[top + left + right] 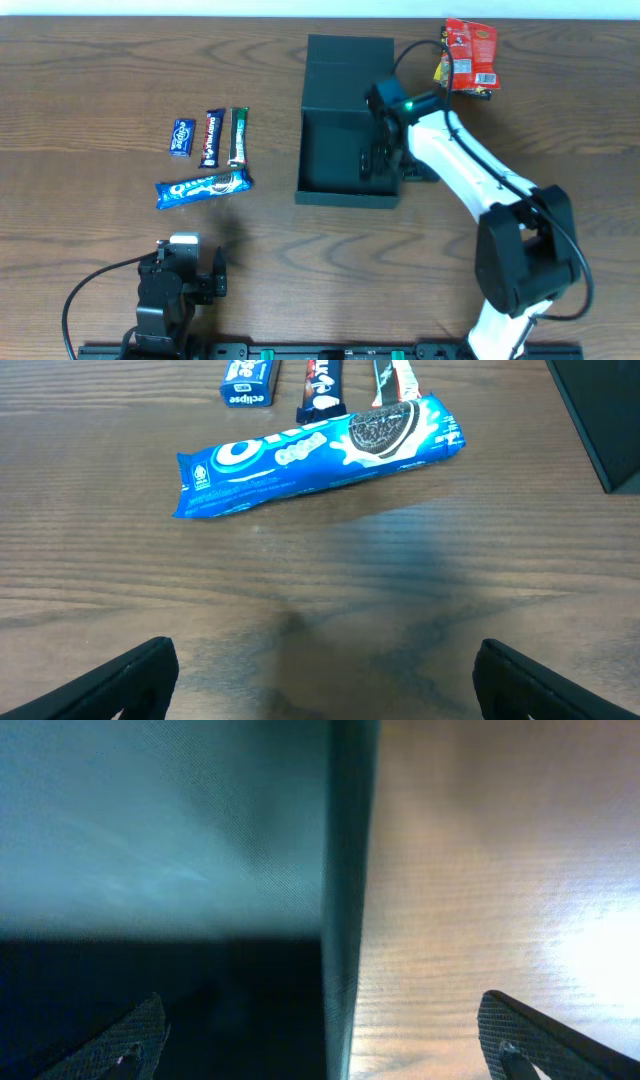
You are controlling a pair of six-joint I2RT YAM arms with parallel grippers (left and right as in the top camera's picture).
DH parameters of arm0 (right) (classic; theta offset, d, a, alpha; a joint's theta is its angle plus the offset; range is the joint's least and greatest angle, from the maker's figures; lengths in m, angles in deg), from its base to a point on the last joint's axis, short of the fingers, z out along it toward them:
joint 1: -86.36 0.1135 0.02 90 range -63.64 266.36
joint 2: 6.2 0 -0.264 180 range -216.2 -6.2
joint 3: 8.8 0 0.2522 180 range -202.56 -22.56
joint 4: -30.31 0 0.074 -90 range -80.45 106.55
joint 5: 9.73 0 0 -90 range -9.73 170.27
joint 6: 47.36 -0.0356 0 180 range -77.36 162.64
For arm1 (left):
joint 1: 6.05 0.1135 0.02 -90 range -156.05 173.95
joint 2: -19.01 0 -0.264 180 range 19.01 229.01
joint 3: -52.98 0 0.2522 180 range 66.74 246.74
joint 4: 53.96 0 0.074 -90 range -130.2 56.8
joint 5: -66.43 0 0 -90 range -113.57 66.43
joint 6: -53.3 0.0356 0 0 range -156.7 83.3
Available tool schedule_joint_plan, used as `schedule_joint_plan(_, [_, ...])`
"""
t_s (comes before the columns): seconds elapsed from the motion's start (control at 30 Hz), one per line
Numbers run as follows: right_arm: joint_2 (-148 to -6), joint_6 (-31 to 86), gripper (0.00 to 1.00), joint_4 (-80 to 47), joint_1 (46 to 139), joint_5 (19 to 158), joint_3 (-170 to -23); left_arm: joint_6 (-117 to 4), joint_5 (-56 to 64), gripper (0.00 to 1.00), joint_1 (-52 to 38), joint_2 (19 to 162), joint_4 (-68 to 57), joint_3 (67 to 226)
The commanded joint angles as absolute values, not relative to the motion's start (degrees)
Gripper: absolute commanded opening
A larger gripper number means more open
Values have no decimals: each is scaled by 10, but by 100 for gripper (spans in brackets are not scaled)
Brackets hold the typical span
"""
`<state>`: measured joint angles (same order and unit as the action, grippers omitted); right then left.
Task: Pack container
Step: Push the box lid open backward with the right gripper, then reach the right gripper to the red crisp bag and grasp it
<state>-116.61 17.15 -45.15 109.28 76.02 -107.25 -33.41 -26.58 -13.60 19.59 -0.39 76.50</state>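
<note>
**Q:** Where's the container for you right now?

**A:** My left pincer (pixel 325 660) has its fingers wide apart, with the Oreo pack (pixel 320 455) just ahead of it. The container (pixel 348 55) is further out to its right. The right wrist cam shows my right pincer (pixel 320 1005) spread open, straddling the container's side wall. The red packet (pixel 470 55) beyond that pincer is overhead-only.

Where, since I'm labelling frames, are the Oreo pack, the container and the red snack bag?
Oreo pack (pixel 320 455): left wrist view, middle of the blue wrapper.
container (pixel 348 70): overhead view, on the open flap lid.
red snack bag (pixel 472 50): overhead view, middle of the red packet.
</note>
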Motion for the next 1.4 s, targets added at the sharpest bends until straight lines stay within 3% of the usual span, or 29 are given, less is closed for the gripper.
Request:
schedule_joint_plan(0.0, [-1109,209,99,-446,1083,760,-1134,-326,-269,95,-136,192,7,760])
schedule_joint_plan(0.3, [-1049,287,99,-356,1059,670,-1168,-326,-269,95,-136,192,7,760])
schedule_joint_plan(0.47, [-1066,316,99,-301,992,737,-1173,-326,-269,95,-136,192,7,760])
schedule_joint_plan(0.7, [-1163,342,99,-329,878,784,-1285,-326,-269,95,-136,192,7,760])
schedule_joint_plan(0.97, [-1323,371,99,-363,825,768,-1459,-326,-269,95,-136,192,7,760])
schedule_joint_plan(1.37, [-1404,413,99,-283,801,765,-1464,-326,-269,95,-136,192,7,760])
